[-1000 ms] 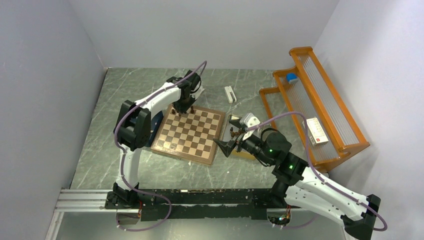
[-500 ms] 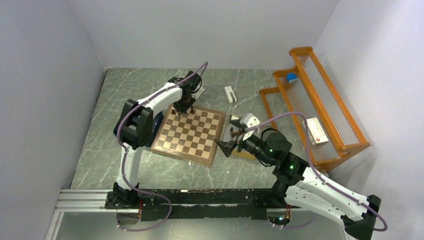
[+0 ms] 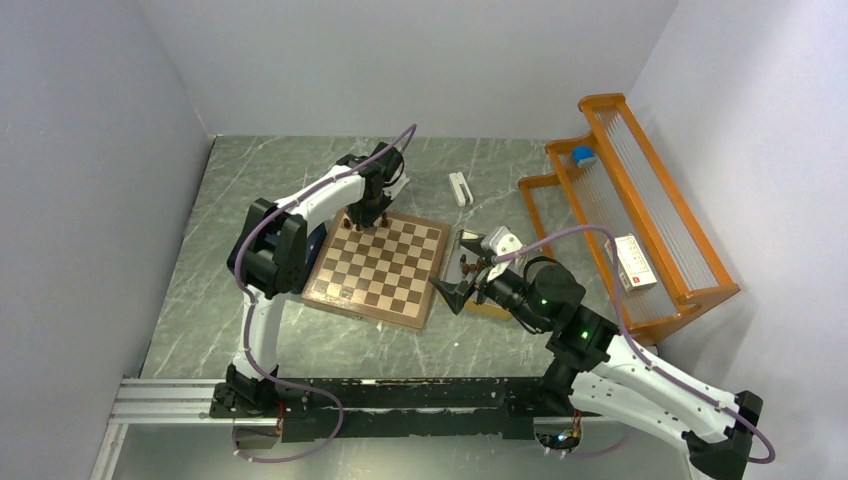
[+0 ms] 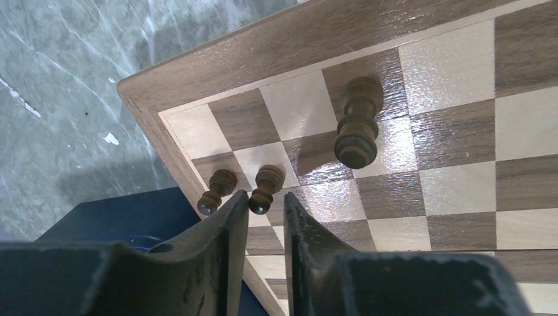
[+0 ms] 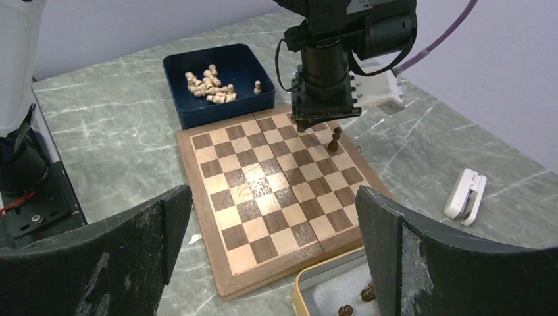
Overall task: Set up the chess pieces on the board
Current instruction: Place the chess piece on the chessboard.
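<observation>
the board (image 3: 380,268) lay mid-table, and only three dark pieces stood on it, all upright and bunched at its far left corner: an outer pawn (image 4: 217,191) on the edge row, an inner pawn (image 4: 266,187) just beside it, and a taller piece (image 4: 358,125) near them along the far edge. that looked like the start of one side's ranks, built outward from the corner. the left gripper (image 4: 265,199) hung straight down over that corner with its jaws a narrow gap apart, and the inner pawn's head sat at the mouth of the gap. the gap looked a little wider than the pawn, so the pawn seemed to stand free rather than pinched, though contact with one fingertip could not be ruled out. a small opening suited such slim pieces and kept the fingers off the neighbour. the other dark pieces (image 5: 365,289) lay in a yellow-rimmed tray (image 5: 296,283) at the board's right edge. the right gripper (image 5: 273,197) hovered above it, jaws wide and empty, probably ready to fetch one. light pieces (image 5: 210,85) sat heaped in a blue tray (image 5: 197,115) against the board's left edge.
</observation>
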You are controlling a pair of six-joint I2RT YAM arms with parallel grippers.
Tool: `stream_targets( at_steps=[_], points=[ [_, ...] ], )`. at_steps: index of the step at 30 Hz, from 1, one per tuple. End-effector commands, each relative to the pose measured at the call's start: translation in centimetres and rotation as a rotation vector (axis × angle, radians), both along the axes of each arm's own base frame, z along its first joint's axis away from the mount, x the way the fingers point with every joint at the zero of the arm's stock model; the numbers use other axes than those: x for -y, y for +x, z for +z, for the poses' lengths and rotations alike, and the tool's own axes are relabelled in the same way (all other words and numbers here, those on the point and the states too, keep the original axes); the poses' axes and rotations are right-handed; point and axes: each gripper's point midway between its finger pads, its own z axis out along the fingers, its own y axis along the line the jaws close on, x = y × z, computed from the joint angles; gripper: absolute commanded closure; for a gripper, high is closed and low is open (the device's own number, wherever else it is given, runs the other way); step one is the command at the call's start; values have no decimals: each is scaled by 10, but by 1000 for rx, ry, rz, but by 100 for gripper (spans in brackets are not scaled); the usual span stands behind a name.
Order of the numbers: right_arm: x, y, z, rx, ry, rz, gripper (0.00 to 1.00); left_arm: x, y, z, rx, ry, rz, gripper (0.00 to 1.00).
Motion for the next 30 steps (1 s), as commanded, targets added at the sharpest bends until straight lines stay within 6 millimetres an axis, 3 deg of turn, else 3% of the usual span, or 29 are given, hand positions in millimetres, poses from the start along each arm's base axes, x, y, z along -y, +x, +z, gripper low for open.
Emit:
stream_targets(
  at_steps=[1, 11, 18, 21, 23, 25, 27, 30],
  points=[
    [0, 2, 9, 11, 19, -10, 0, 12, 8, 12, 27, -47, -15, 66],
    [7, 41, -14, -342, 157, -336, 0, 35, 20, 94, 223, -275, 6, 45],
    [22, 67, -43, -489, 34, -612, 0, 24, 9, 161, 402, -467, 76, 35],
    [30, 82, -57, -508, -43, -682, 0, 11, -6, 178, 454, -553, 86, 31],
    [42, 96, -70, -527, -101, -723, 2, 7, -22, 187, 463, -619, 97, 30],
    [55, 110, -86, -576, -144, -730, 9, 4, -40, 178, 442, -643, 76, 28],
    [70, 122, -100, -624, -169, -736, 19, 1, -56, 170, 429, -657, 58, 19],
    [88, 134, -118, -649, -220, -754, 34, -9, -76, 153, 414, -644, 48, 16]
  ],
)
